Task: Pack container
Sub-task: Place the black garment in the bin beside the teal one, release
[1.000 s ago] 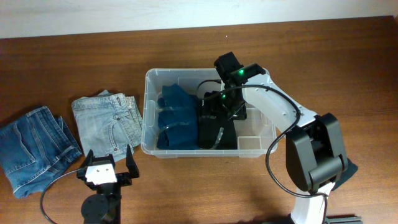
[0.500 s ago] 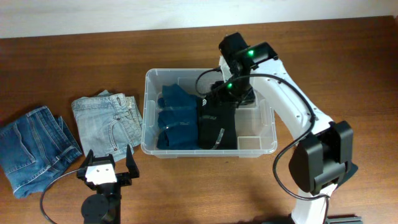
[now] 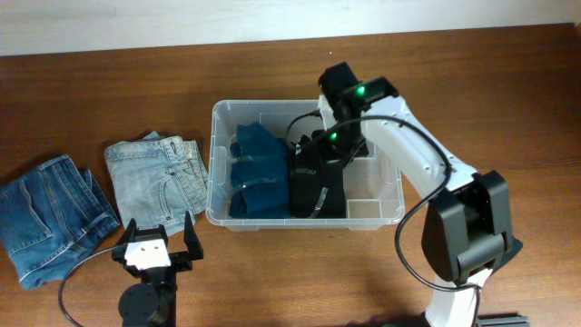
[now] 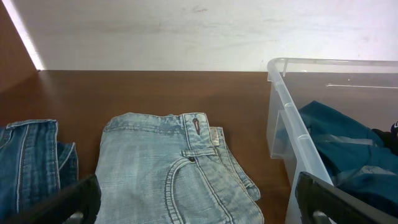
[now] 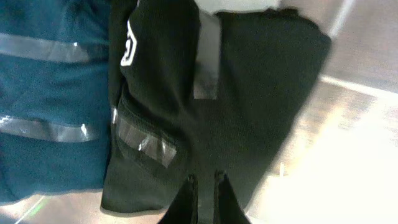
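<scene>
The container (image 3: 211, 163), a clear plastic bin, stands mid-table with a folded blue garment (image 3: 256, 173) and a folded black garment (image 3: 316, 186) side by side inside. My right gripper (image 3: 329, 145) hangs over the black garment's far end. In the right wrist view its fingers (image 5: 203, 180) are shut with nothing between them, just above the black garment (image 5: 249, 87), with the blue garment (image 5: 50, 93) to its left. My left gripper (image 3: 159, 227) stands open near the front edge, facing folded light jeans (image 4: 168, 168) and the container's corner (image 4: 283, 93).
Folded light jeans (image 3: 159, 168) lie just left of the bin, and darker jeans (image 3: 45, 213) lie farther left. The bin's right part shows bare floor (image 5: 348, 143). The right arm reaches over the bin's far right rim.
My right gripper has gone from open to shut, with the black garment left lying in the bin. Its arm has shifted slightly over the bin's far right. The left arm stayed still.
</scene>
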`<state>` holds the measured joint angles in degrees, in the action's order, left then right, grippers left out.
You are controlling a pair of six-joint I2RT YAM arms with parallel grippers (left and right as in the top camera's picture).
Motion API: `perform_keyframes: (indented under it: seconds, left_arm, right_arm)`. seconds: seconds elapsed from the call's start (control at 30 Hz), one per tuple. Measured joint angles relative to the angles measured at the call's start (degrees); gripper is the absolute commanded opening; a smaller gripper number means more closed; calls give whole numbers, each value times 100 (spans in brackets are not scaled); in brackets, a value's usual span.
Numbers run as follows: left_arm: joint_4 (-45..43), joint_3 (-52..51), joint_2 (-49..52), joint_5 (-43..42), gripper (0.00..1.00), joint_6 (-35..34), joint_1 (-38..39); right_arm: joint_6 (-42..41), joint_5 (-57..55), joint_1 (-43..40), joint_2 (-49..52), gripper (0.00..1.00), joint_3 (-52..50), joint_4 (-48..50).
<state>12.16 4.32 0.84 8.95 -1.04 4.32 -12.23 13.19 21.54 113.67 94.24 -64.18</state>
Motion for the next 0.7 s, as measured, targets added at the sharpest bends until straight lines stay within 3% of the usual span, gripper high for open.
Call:
perform_keyframes:
  seconds: [0.2, 0.37, 0.47, 0.7]
  left_arm:
    - [0, 0, 0, 2, 99, 2, 0]
    - [0, 0, 0, 2, 99, 2, 0]
    - [2, 0, 0, 2, 99, 2, 0]
    - [2, 0, 0, 0, 99, 2, 0]
  right_arm:
    - [-4, 85, 363, 0, 9, -935, 1172]
    - [59, 85, 492, -50, 17, -1010, 1290]
    - [149, 125, 470, -59, 30, -911, 1003]
    - [323, 142, 57, -260, 34, 179, -597]
